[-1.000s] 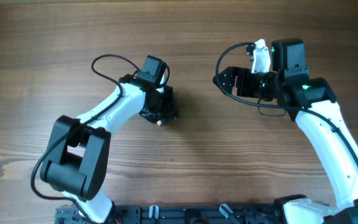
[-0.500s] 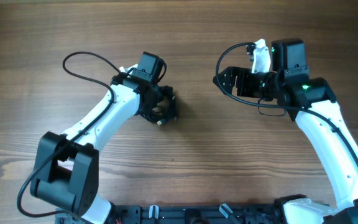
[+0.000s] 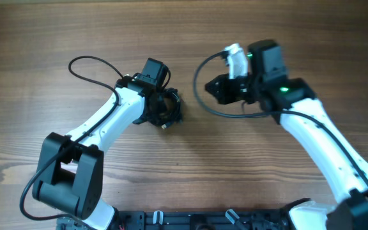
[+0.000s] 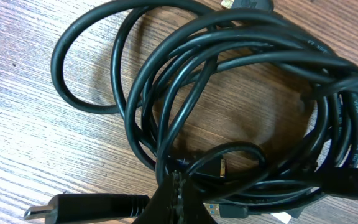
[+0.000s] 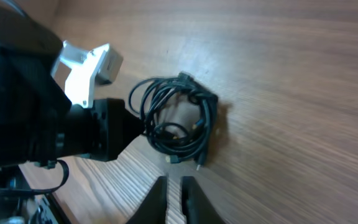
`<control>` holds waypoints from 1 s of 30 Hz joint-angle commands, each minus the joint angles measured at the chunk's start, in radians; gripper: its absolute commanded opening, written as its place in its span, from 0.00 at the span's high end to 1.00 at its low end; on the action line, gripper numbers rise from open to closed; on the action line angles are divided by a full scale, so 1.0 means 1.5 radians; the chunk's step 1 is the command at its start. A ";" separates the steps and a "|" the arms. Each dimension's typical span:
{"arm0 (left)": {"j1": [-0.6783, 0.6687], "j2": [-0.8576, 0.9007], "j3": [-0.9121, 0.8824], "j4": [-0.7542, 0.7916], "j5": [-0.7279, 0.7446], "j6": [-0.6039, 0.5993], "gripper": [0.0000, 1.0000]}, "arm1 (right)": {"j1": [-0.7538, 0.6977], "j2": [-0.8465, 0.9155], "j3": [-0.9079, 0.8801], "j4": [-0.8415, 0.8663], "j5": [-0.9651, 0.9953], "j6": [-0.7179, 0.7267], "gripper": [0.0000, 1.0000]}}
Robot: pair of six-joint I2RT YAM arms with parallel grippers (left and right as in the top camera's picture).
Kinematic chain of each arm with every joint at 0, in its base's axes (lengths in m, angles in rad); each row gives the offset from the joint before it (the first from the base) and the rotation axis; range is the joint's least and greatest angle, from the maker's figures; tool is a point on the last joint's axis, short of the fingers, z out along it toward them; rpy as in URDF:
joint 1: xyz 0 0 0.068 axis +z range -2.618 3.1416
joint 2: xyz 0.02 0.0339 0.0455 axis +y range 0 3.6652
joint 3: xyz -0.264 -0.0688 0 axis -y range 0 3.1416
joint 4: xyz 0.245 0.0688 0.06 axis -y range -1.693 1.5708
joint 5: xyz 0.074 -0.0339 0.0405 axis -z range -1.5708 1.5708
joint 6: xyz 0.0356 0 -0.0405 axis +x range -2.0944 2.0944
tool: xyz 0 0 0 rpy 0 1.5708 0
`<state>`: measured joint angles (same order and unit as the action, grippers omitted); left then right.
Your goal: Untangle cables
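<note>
The cables (image 3: pixel 174 115) lie as one small coiled black bundle on the wooden table, left of centre. My left gripper (image 3: pixel 161 108) is down on the bundle. In the left wrist view the cables (image 4: pixel 337 124) fill the frame, and my left gripper (image 4: pixel 178 186) is shut on strands at the coil's near side. A black plug with a metal tip (image 4: pixel 92 205) lies beside the jaws. My right gripper (image 3: pixel 213 90) hovers just right of the bundle. In the right wrist view my right gripper (image 5: pixel 173 180) is shut with nothing between its fingers, short of the cables (image 5: pixel 205 127).
The left arm's own black wire (image 3: pixel 88 64) loops out to the left. The right arm's wire (image 3: pixel 200 96) arcs between the two grippers. The rig's base (image 3: pixel 203 220) runs along the table's near edge.
The right arm has swung left toward the bundle and its jaws have closed from wide open. The left gripper has closed on the bundle and the left arm has shifted slightly.
</note>
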<state>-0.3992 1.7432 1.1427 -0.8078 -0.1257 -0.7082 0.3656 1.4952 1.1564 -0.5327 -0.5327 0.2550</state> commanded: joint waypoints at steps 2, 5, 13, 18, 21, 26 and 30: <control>0.003 0.026 -0.009 0.002 0.006 0.008 0.96 | 0.061 0.113 0.009 0.085 0.006 -0.017 0.89; 0.003 0.046 -0.009 0.002 0.005 0.008 0.96 | 0.082 0.190 0.009 0.170 0.006 0.000 0.86; 0.034 0.057 -0.009 0.002 -0.052 0.013 0.96 | 0.128 0.308 0.009 0.140 -0.038 0.150 0.84; 0.103 0.057 -0.009 0.007 -0.033 0.039 0.96 | 0.140 0.308 0.009 0.057 -0.131 0.149 0.83; 0.123 0.057 -0.009 0.021 0.070 0.140 0.95 | 0.126 0.307 0.010 0.124 -0.155 0.144 0.79; 0.128 0.049 0.006 0.026 0.244 0.258 0.94 | 0.098 0.307 0.009 0.336 -0.042 0.111 0.77; 0.151 0.010 0.033 0.024 0.284 0.202 0.90 | 0.098 0.308 0.009 0.380 0.106 -0.007 0.77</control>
<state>-0.2020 1.8072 1.1553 -0.7708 0.2371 -0.3649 0.5114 1.9476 1.1584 0.0193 -0.5053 0.3695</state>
